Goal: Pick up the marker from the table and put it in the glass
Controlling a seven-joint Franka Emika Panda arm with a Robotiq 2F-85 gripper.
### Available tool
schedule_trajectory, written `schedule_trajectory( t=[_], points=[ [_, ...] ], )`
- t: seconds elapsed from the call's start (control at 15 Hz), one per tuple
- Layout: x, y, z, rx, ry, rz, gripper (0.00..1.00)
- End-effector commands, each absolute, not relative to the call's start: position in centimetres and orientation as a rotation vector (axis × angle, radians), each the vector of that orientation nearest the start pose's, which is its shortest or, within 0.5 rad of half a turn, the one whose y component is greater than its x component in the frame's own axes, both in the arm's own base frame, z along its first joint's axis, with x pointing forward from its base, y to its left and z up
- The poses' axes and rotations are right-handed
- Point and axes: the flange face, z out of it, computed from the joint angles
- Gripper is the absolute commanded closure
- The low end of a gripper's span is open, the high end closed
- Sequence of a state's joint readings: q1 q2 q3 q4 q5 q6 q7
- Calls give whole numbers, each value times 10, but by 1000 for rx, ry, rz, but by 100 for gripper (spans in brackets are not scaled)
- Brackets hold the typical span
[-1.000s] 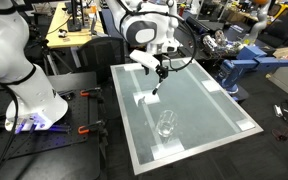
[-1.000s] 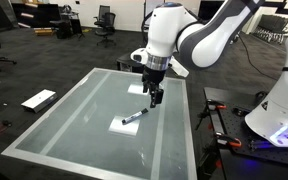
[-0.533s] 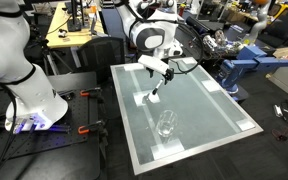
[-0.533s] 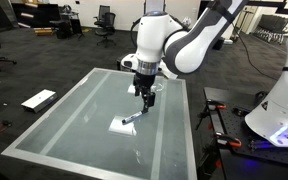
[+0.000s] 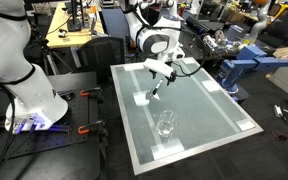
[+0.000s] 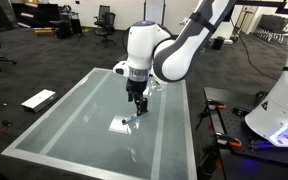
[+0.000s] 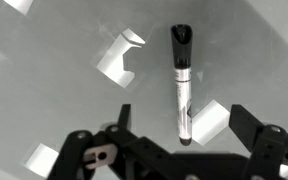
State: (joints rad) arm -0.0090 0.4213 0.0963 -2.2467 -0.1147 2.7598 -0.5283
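The marker (image 7: pixel 182 85) lies flat on the tabletop (image 7: pixel 54 95). The wrist view shows it lengthwise, with a black cap at the far end, a pale barrel and a dark tip at the near end. The jaws stand open, one finger (image 7: pixel 79 150) to each side. The marker's near tip lies in the gap between them and touches neither. A white tape patch (image 7: pixel 210 120) sits just beside that tip, and another patch (image 7: pixel 119 55) lies near the cap on the opposite side.

In both exterior views the arm (image 5: pixel 150 42) (image 6: pixel 149 50) bends down over the tabletop (image 5: pixel 209 105) (image 6: pixel 69 120). The jaws point downward, low above the marker (image 5: pixel 151 97) (image 6: pixel 131 120). In an exterior view the marker rests slantwise with one end on a tape patch (image 6: pixel 120 127).

The glass (image 5: pixel 166 124) stands upright on the tabletop, nearer the front rim and well apart from the marker and the jaws. In an exterior view a faint glint (image 6: pixel 134 155) behind the jaws is probably the same glass, but it is too pale to be sure.

Beyond the tabletop stands a cluttered wooden workbench (image 5: pixel 74 35), and beside the tabletop a big white machine base (image 5: pixel 29 95).
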Motion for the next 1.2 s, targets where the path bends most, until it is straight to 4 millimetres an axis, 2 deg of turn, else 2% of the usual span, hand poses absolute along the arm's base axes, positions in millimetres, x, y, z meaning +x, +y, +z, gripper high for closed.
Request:
schedule_trajectory(
  t=[0.0,0.4,0.47,0.53,1.13],
  points=[
    [561,56,178,-2947,-1145,-140,0],
    [570,60,165,-2934,-1146,-121,0],
    [570,61,163,-2931,-1148,-119,6],
    [571,61,162,-2928,-1149,-117,26],
    [575,61,157,-2918,-1147,-112,95]
  ],
)
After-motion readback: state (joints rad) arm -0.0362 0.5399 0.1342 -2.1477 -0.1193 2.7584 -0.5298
